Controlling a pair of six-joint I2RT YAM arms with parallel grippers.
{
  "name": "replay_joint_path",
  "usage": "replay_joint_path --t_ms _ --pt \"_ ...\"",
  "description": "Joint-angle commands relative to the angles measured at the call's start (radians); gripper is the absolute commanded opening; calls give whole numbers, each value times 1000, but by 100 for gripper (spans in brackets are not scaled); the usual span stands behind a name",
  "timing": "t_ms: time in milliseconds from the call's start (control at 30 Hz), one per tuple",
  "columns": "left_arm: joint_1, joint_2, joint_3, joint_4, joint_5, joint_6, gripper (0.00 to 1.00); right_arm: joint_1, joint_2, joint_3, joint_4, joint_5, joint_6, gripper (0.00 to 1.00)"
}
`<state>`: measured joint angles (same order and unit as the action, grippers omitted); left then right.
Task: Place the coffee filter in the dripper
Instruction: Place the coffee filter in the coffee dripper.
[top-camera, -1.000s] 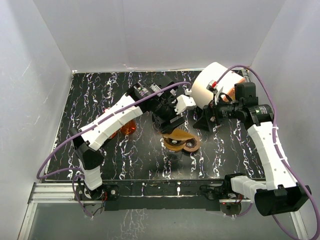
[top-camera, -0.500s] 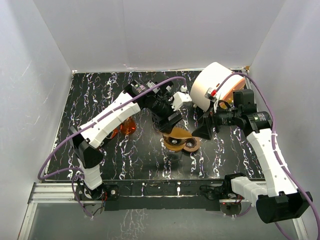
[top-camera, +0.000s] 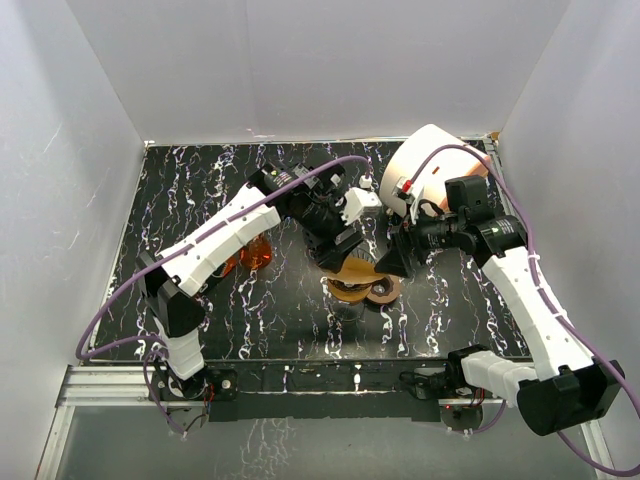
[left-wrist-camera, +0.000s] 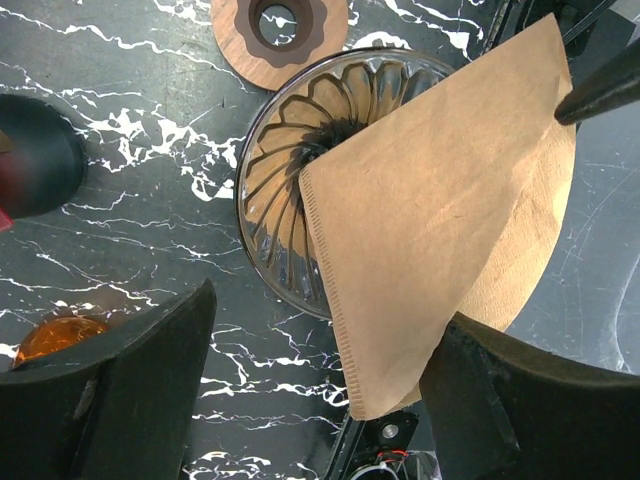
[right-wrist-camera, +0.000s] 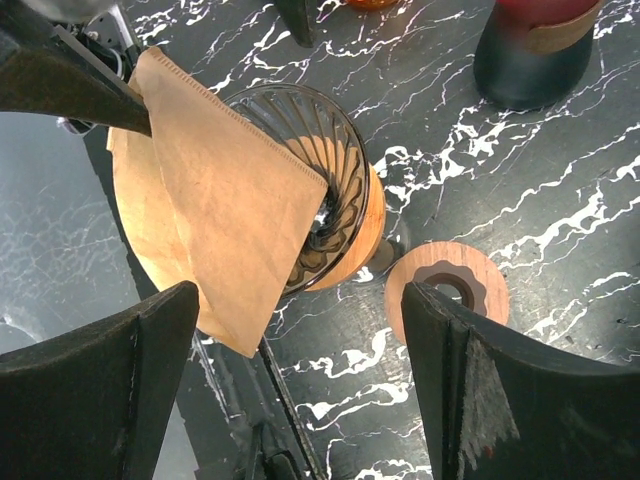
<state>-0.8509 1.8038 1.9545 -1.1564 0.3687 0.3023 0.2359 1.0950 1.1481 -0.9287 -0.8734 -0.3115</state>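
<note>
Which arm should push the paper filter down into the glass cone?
Probably left, though it is close. The left gripper, open, hangs right above the dripper, one finger at the edge of the filter. The right gripper, also open, sits slightly off to the side.

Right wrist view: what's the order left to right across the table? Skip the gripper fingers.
paper filter → glass dripper → wooden ring → dark-based cup. The filter covers the dripper's left part, but most of it lies further left.
</note>
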Motion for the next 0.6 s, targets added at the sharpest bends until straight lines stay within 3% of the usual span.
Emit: replay_joint_path --t_ms 0,567 --pt "20 -74 -24 -4 49 -3 76 20 -11 -17 84 49 26 80" --pt "87 -120 -157 63 131 -39 80 70 56 -12 119 139 85 63"
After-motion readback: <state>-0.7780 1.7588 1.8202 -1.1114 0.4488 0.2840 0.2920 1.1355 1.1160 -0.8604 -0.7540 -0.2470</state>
